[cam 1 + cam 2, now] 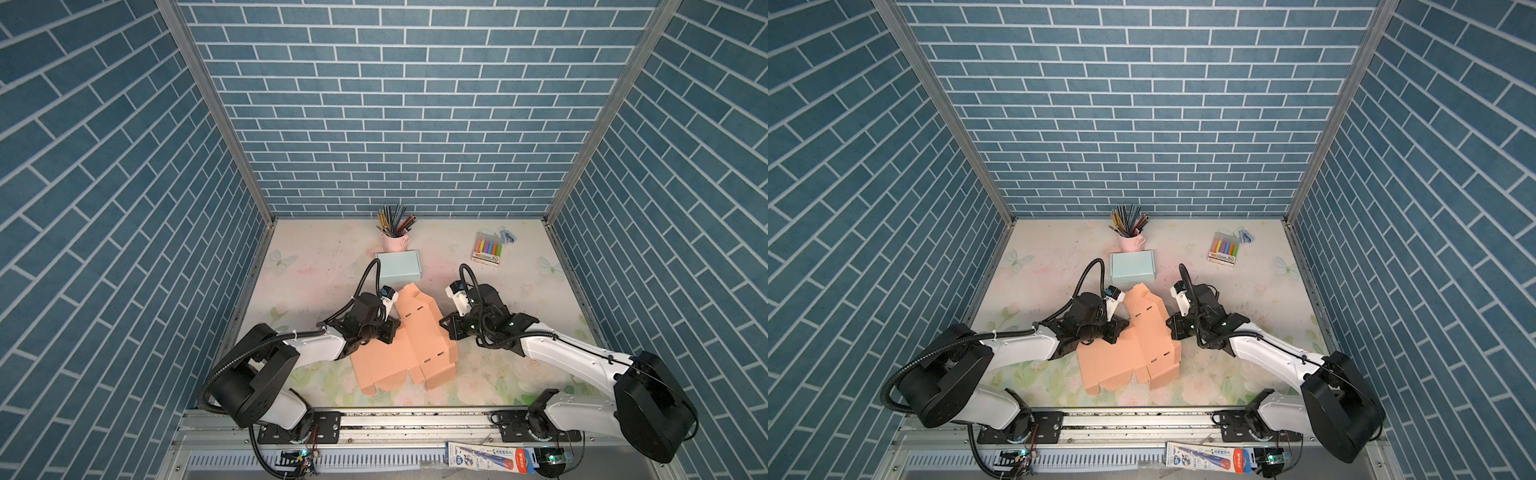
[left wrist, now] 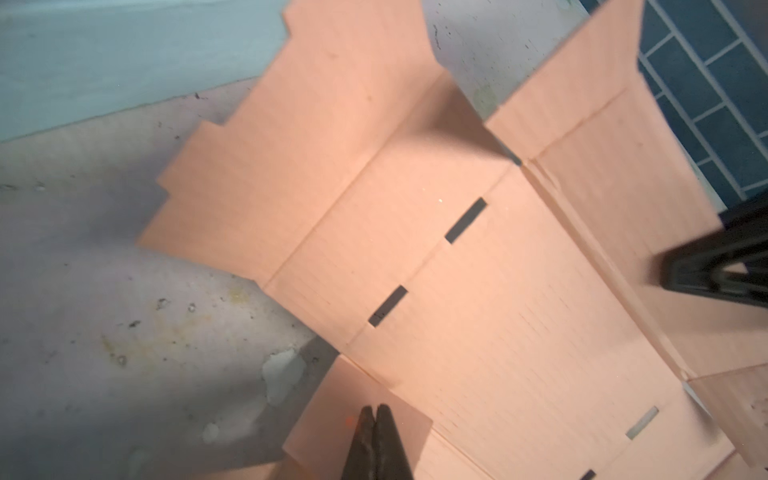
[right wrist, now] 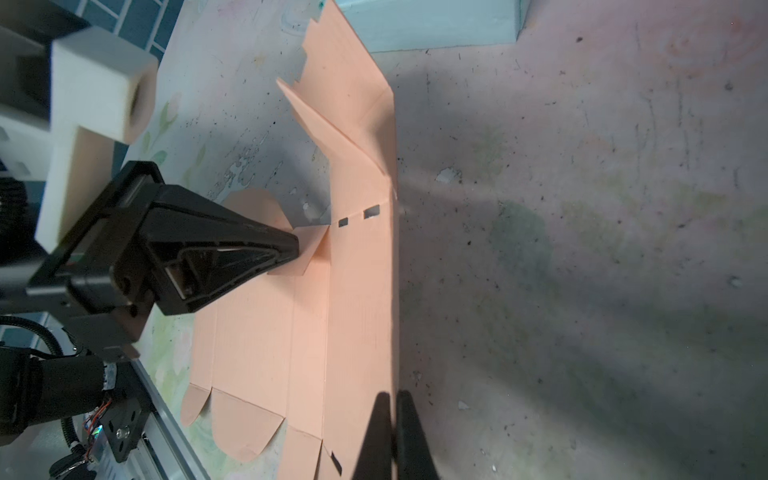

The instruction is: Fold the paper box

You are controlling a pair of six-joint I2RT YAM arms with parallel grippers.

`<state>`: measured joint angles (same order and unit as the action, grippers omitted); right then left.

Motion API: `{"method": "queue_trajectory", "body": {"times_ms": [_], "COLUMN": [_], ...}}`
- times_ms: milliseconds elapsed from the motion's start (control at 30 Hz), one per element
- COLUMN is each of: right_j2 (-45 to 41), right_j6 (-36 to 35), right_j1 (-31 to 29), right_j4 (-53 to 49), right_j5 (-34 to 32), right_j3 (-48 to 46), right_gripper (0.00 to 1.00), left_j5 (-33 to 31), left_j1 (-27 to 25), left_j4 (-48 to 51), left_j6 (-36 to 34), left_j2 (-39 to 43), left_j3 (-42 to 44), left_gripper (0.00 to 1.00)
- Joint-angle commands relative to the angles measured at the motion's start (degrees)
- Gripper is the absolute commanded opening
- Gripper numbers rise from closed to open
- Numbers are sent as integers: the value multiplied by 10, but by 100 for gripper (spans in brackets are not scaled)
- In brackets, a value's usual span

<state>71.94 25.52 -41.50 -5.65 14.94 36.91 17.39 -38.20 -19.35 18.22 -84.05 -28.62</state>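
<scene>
Barely begun, the paper box is seen with one long wall raised, other panels left flat on the surface, both jaws closed tight.

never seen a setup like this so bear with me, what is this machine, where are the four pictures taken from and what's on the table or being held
It is a robot: a left arm and a right arm, each ending in a two-fingered gripper. Two pictures look down from overhead and are nearly identical. The other two come from a camera on each wrist. On the table lies an orange card box, mostly flat, with a closed pale blue box, a pink cup of pencils and a pack of markers farther back. The left gripper is shut, its tip against a small flap. The right gripper is shut too, at the card's opposite edge. Neither clearly holds anything.
</scene>
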Motion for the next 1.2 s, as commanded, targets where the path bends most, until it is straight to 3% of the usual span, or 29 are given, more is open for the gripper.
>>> {"method": "queue_trajectory", "body": {"times_ms": [0,233,400,633,767,1000,1167], "right_j2": [13,30,41,65,94,136,131], "right_j6": [-38,-102,-145,-203,-227,-315,-394], "right_j1": [-29,-104,-159,-209,-248,-301,-320], "right_j4": [-36,-136,-173,-195,-200,-156,-100], "right_j5": [-52,-208,-326,-453,-560,-646,-635], "right_j3": [31,83,115,147,165,175,153], "right_gripper": [0,0,0,0,0,0,0], "left_j5": [-13,0,53,56,29,18,60], "left_j1": [-2,18,53,92,132,170,189], "left_j4": [-13,-18,-56,-27,-28,-101,-144], "left_j6": [20,32,55,60,79,102,97], "left_j2": [24,61,114,240,274,211,118], "left_j3": [18,32,72,93,94,84,58], "left_gripper": [0,0,0,0,0,0,0]}}
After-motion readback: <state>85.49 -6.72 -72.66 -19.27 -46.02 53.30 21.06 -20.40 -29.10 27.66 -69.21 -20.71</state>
